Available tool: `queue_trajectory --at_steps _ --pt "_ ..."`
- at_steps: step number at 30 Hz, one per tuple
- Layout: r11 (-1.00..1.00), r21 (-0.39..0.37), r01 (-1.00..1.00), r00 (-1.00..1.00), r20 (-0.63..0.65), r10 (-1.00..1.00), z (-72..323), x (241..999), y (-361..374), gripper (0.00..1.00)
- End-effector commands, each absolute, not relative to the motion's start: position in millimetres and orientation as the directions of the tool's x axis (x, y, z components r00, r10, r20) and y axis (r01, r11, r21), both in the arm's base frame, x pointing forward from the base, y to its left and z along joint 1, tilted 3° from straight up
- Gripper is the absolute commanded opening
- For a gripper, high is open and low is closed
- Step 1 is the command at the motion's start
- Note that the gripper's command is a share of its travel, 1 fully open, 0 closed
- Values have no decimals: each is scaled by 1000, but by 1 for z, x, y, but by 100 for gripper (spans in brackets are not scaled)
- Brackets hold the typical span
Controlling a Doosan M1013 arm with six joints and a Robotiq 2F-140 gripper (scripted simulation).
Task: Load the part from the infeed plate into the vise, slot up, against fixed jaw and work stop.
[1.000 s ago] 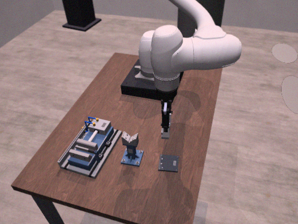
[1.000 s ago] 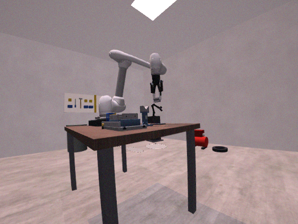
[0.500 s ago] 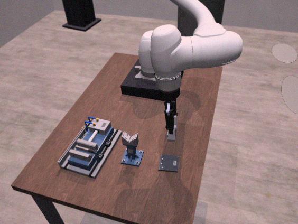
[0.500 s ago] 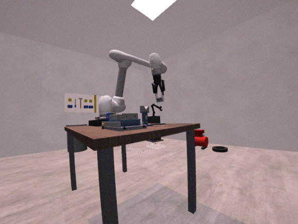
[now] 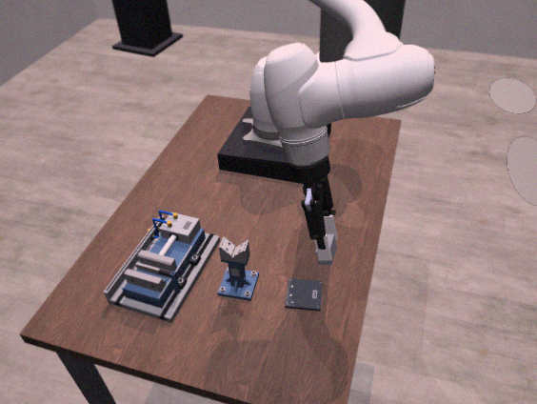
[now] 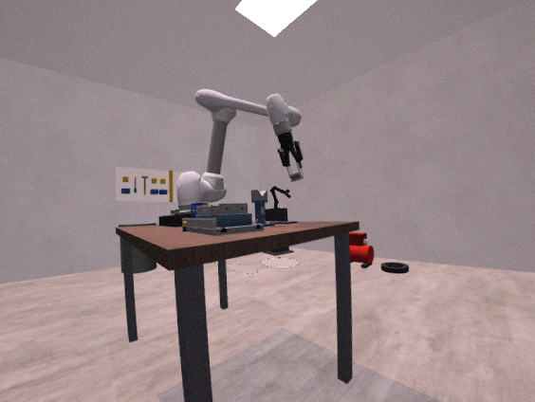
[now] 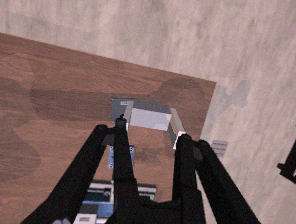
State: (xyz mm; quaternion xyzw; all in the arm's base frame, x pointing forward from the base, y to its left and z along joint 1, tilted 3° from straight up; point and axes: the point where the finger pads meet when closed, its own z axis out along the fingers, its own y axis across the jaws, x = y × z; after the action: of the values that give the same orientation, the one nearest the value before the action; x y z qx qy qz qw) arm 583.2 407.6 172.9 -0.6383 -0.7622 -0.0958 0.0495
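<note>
High above the table (image 5: pixel 143 200), near the infeed plate (image 5: pixel 305 293), the gripper (image 5: pixel 323 238) pinches the part (image 5: pixel 327 248) across its narrow faces. The block appears rigid, metallic and probably slippery; grip the flat sides near mid-length.

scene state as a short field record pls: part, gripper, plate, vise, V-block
part: grey block, held in the air above the table, crosswise between the fingertips and tilted
gripper: jaws shut on the block
infeed plate: bare, below the block
vise: open, nothing between the jaws
V-block: nothing resting in it
arm: tilted, no contact with the fixtures
</note>
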Motion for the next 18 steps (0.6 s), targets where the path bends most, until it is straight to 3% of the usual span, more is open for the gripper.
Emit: queue_trajectory --at_steps 1,18 --pt "121 116 986 -149 265 953 183 595 423 0" --pt "-136 191 972 20 512 859 222 649 478 0"
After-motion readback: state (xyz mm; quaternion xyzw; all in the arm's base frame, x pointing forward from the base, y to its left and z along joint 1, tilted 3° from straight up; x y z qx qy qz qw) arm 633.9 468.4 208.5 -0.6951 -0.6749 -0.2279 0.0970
